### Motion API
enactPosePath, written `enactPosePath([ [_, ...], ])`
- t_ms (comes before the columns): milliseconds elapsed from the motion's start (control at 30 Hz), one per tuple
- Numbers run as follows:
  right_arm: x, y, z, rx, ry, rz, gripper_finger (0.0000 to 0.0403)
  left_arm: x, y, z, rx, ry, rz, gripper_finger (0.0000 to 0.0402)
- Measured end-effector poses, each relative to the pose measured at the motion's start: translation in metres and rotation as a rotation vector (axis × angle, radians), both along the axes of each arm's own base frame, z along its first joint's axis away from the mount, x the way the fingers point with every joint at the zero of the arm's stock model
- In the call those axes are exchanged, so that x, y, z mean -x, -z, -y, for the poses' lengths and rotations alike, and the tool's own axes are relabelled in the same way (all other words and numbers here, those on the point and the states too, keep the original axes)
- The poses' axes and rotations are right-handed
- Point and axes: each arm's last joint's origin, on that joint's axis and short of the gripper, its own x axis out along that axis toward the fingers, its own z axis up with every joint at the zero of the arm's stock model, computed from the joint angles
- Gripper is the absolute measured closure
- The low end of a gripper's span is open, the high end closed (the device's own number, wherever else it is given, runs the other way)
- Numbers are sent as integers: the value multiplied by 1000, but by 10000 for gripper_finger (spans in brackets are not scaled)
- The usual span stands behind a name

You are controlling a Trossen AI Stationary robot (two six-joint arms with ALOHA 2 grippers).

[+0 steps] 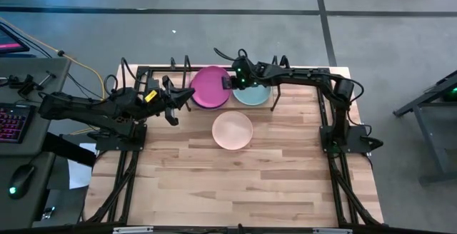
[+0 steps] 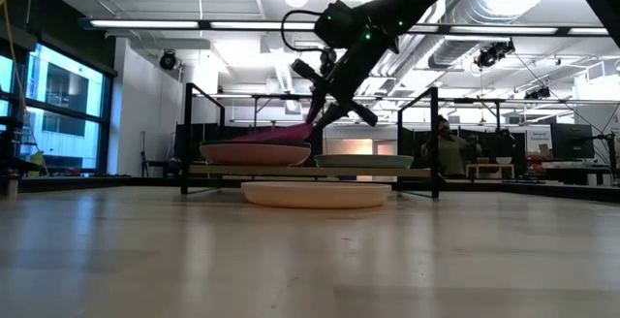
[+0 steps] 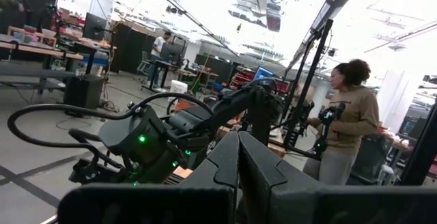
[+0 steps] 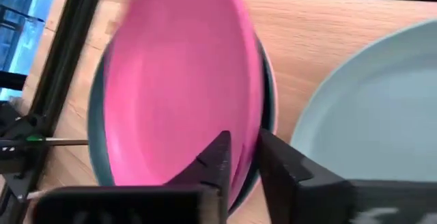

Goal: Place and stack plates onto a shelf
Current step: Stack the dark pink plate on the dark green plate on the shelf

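Right hand [image 4: 244, 157] pinches the round matte magenta plate's [image 4: 181, 80] rim.

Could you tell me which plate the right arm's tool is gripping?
The magenta plate, pinched at its rim by the right tool above a dark green plate; the others lie untouched.

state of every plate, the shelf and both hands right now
magenta plate: tilted, gripped at its rim over the dark green plate
teal plate: flat on the shelf
pink plate: flat on the table, off the shelf
right hand: shut on the magenta plate
left hand: shut, empty
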Motion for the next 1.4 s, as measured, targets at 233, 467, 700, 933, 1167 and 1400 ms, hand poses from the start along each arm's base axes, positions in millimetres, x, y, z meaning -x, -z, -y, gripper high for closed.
enactPosePath([
  [233, -3, -3, 0, -6, -65, 52, 266, 0, 0, 0, 0, 0, -1, 401],
  [467, -1, -5, 1, 33, -123, 31, 225, 0, 0, 0, -1, -1, -1, 401],
  [700, 11, -21, 13, 66, -160, 63, 224, 0, 0, 0, -1, -1, -1, 401],
  [933, 41, -61, 4, 172, -317, 29, 224, 0, 0, 0, -4, -2, -4, 401],
  [1167, 81, -76, -42, 247, -436, 38, 225, 0, 1, 0, -25, -12, -15, 401],
  [1400, 102, -58, -62, 226, -212, 223, 289, 0, 1, -1, -23, -19, -15, 401],
])
